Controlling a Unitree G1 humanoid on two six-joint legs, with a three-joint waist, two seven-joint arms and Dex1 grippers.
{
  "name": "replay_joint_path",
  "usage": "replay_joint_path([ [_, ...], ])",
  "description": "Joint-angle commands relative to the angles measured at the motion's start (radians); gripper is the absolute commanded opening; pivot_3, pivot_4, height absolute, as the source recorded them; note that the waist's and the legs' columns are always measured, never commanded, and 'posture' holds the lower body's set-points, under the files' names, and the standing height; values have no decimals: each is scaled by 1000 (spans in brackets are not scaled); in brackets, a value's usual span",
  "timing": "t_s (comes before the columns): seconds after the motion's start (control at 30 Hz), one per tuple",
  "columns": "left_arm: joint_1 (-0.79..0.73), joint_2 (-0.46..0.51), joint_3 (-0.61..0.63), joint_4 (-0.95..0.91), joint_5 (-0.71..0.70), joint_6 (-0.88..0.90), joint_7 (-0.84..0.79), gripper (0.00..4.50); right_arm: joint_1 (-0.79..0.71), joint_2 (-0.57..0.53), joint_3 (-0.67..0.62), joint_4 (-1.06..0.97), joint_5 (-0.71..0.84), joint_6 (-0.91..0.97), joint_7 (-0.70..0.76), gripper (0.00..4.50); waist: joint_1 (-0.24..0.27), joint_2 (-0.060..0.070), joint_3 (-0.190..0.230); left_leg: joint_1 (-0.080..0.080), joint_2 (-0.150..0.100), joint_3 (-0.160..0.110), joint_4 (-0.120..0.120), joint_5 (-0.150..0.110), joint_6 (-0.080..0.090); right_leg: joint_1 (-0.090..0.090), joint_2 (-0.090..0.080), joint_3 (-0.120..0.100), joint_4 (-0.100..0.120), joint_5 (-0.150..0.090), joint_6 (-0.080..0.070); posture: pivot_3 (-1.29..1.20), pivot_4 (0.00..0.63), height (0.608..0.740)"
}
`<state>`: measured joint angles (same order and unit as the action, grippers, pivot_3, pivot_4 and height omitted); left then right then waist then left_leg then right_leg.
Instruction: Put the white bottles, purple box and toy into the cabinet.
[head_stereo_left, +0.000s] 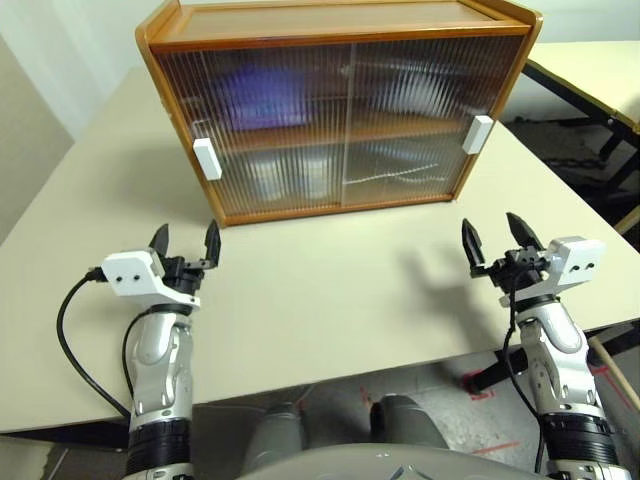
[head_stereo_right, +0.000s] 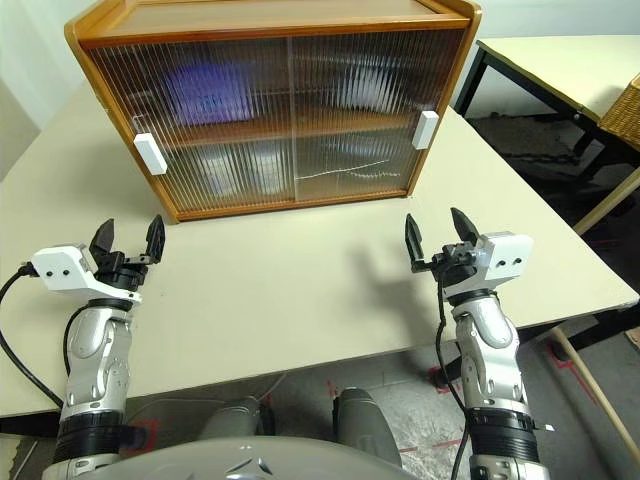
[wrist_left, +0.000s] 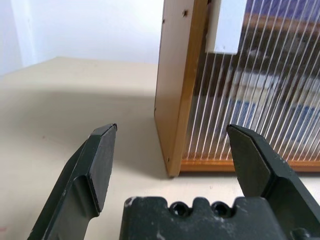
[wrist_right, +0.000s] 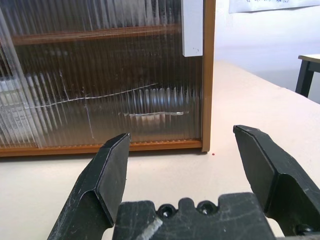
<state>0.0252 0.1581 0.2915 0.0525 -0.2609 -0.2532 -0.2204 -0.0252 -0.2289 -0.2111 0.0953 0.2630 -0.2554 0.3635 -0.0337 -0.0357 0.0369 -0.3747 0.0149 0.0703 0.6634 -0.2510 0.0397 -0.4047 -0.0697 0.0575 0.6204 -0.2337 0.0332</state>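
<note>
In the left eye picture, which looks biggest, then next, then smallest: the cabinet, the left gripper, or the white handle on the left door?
1. Cabinet, by far the biggest.
2. Left gripper, though it sits nearer the camera, which makes it look bigger.
3. Left door's white handle, smallest.

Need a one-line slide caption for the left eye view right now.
Cabinet closed on the table, purple blur behind its left door; left gripper and right gripper open, empty.

The right gripper's (wrist_right: 180, 150) two black fingers (wrist_right: 107, 172) are spread wide apart above the tabletop (wrist_right: 250, 110), near the cabinet's (wrist_right: 207, 75) closed door.
</note>
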Motion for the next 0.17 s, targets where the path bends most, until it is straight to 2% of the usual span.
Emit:
replay_joint_path([
  [0.03,22,-7,-7,-34,16,-5,19,4500,-6,-1,-2,29,13,-22,22,4468,2,0,0,0,0,0,0,0,0,0,0,0,0,0,0,58,0,740],
  [0.17,33,-1,-1,-51,13,0,28,4500,-23,12,7,45,7,-27,24,4468,5,0,0,0,0,0,0,0,0,0,0,0,0,0,0,67,0,740],
])
